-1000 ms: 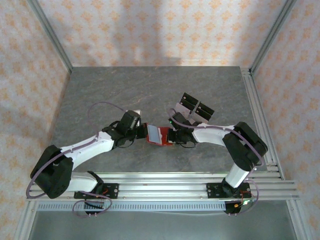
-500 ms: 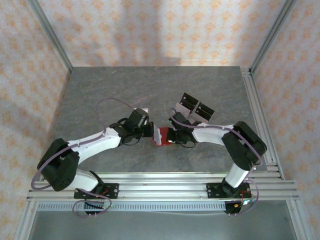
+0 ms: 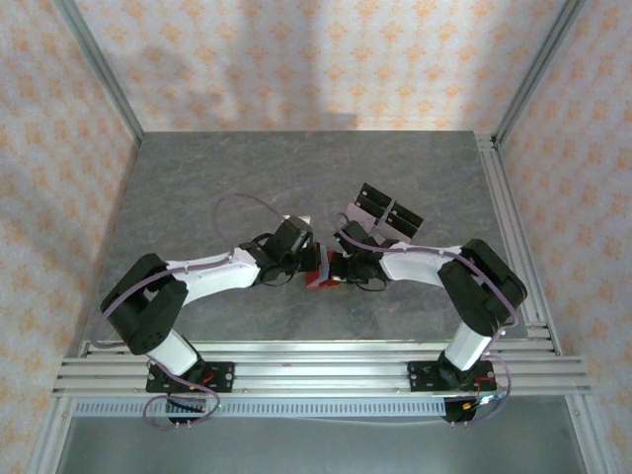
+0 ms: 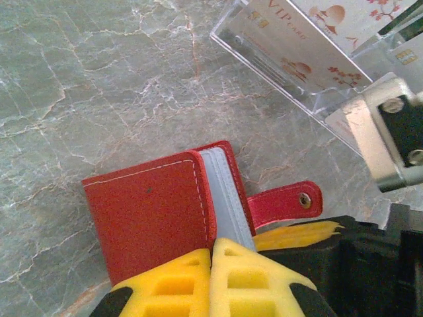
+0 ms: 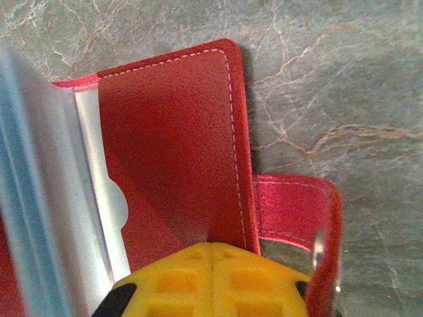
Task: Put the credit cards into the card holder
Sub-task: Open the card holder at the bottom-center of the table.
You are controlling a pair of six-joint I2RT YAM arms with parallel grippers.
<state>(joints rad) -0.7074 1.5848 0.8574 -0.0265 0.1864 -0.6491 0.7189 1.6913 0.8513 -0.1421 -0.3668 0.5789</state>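
Observation:
The card holder is a red wallet lying on the grey stone table, its left cover partly folded up beside standing pale clear sleeves. Its snap strap sticks out to the side. My left gripper is shut, tips against the edge of the left cover. My right gripper is shut too, its tips resting on the red inner flap beside the strap. In the top view both grippers meet over the card holder. Pale pinkish credit cards stand in a clear stand.
The clear acrylic stand with black strips sits just behind the right gripper, close to both wrists. Aluminium rails run along the near edge and the right side. Patterned walls enclose the table.
My left arm has swung right toward the right gripper, folding the wallet's left cover partly up. The pale inside that lay flat now stands up. The right arm has barely moved.

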